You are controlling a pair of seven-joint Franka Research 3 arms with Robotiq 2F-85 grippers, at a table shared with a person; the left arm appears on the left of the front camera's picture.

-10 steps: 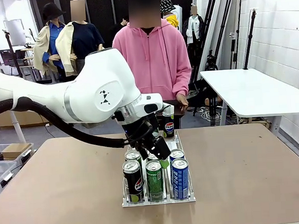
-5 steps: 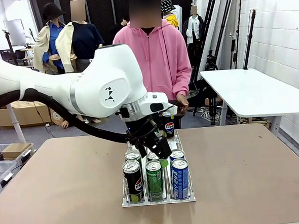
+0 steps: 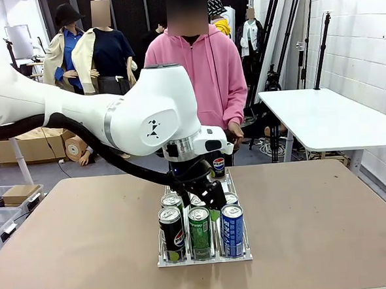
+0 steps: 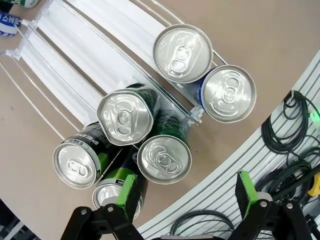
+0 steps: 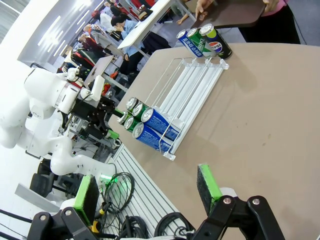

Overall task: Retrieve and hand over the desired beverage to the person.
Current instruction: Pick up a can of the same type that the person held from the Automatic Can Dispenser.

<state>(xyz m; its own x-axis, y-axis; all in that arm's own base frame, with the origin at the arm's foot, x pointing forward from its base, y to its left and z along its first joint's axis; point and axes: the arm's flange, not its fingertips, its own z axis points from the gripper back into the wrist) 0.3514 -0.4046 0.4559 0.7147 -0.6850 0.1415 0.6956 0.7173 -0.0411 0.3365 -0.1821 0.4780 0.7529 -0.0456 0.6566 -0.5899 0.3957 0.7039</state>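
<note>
Overhead, the left gripper point(image 4: 186, 192) hangs with jaws apart above shiny round-topped cans point(image 4: 125, 117) in a clear plastic rack point(image 4: 75, 55).

We see our left claw point(image 3: 214, 205) hanging just above the cans point(image 3: 199, 230) in the wire rack point(image 3: 206, 257) on the worktop point(image 3: 316, 228); the person point(image 3: 198, 72) in pink stands beyond.

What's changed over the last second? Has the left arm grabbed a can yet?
The left arm swung its big joint to the right in the front view, and the left gripper stayed almost in place above the near cans. Nothing was taken: its fingers stand open over the can tops. The cans, the rack and the person kept their places.
</note>
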